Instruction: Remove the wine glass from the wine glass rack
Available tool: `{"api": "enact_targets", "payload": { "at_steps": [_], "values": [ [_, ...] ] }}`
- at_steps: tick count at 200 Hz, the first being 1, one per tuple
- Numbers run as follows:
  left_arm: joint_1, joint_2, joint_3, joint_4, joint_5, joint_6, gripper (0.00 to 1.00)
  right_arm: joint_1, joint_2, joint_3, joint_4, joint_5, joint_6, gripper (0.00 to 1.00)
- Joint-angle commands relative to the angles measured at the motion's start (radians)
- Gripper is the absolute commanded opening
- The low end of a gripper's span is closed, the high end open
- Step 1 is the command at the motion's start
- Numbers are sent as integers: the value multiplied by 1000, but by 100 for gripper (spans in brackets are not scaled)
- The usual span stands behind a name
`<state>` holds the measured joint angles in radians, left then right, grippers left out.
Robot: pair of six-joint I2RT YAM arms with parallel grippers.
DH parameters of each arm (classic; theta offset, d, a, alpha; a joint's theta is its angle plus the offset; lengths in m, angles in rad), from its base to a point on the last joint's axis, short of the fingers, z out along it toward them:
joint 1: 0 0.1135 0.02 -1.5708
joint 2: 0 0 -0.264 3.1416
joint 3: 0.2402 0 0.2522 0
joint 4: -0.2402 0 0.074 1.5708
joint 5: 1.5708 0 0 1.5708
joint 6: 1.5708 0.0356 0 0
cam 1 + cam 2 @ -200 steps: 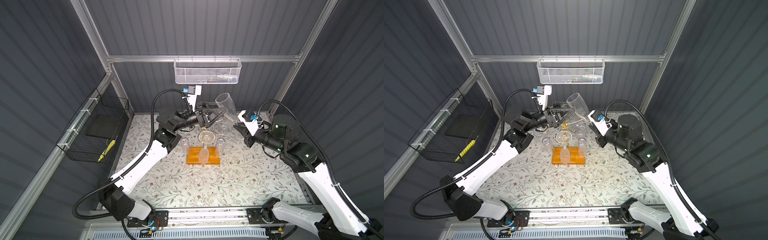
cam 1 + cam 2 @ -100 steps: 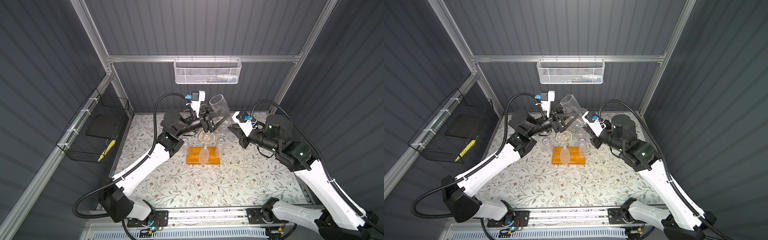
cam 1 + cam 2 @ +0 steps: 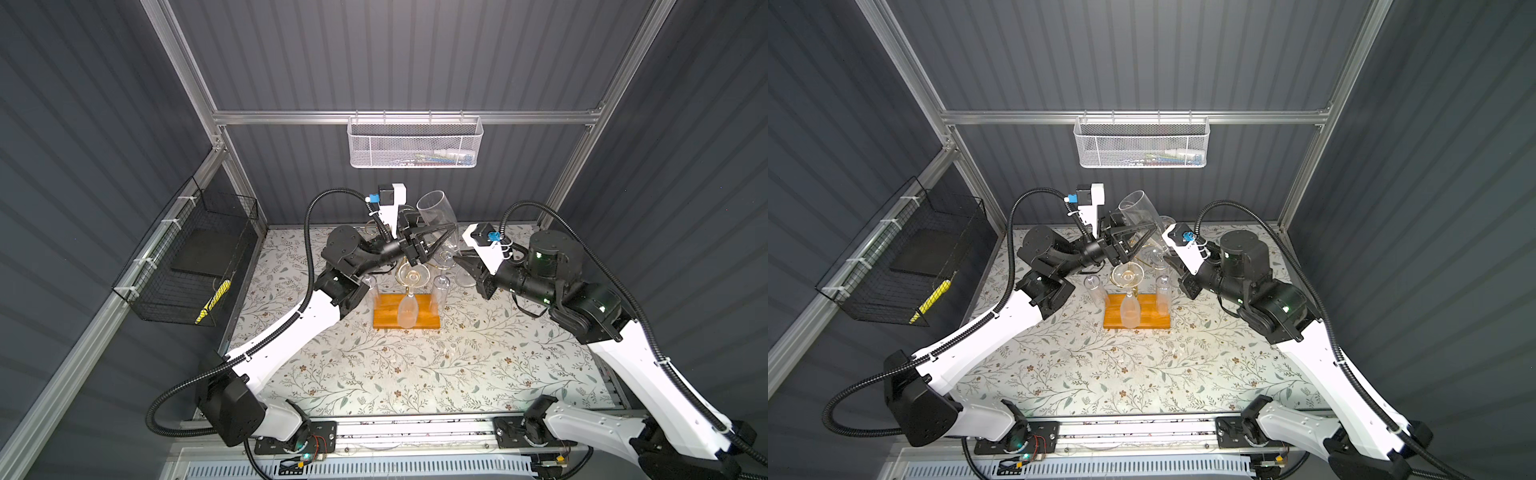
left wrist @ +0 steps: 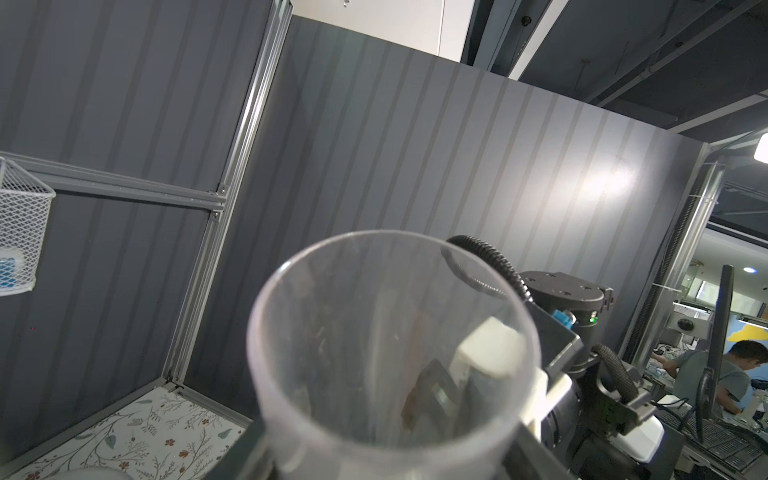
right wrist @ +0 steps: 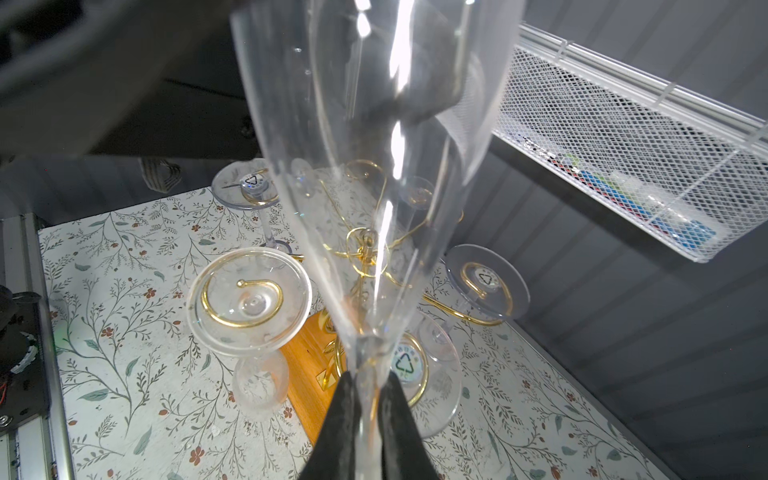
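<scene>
Wine glass (image 5: 374, 166) stem clenched by right fingers (image 5: 340, 432), left fingers (image 3: 432, 228) astride bowl, contact unclear

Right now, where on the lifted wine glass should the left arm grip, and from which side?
Its bowl, low, from the left: the right pincer holds the stem, and the wine glass widens upward, so it should not slip down.

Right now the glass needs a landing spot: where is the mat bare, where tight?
Bare: the floral mat between the wooden base, the front rail, the left arm and the right arm. Crowded: around the rack, where hanging glasses, the wine glass and the right gripper cluster.
</scene>
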<state>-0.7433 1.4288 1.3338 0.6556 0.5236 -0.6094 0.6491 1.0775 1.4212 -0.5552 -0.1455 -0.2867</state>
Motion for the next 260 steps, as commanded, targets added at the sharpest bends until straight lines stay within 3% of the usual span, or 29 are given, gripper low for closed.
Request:
{"api": "enact_targets", "payload": {
  "at_steps": [1, 106, 154, 195, 236, 244, 260],
  "values": [
    [-12, -11, 8, 76, -8, -1, 65, 7, -1, 31, 3, -3, 11, 0],
    [-25, 14, 28, 84, -20, -3, 51, 17, -5, 28, -8, 4, -6, 0],
    [-29, 17, 27, 102, -20, -12, 50, 17, -8, 24, -6, 7, -3, 0],
    [-29, 15, 28, 133, -38, -42, 49, 18, -31, 5, 29, 21, 1, 42],
    [-30, 10, 36, 138, -48, -36, 48, 17, -64, 7, 40, 31, -2, 75],
    [-30, 9, 36, 136, -51, -31, 48, 18, -73, 9, 42, 37, -2, 97],
    [-29, 3, 40, 123, -61, -6, 48, 18, -97, 16, 56, 53, -2, 99]
  ]
}}
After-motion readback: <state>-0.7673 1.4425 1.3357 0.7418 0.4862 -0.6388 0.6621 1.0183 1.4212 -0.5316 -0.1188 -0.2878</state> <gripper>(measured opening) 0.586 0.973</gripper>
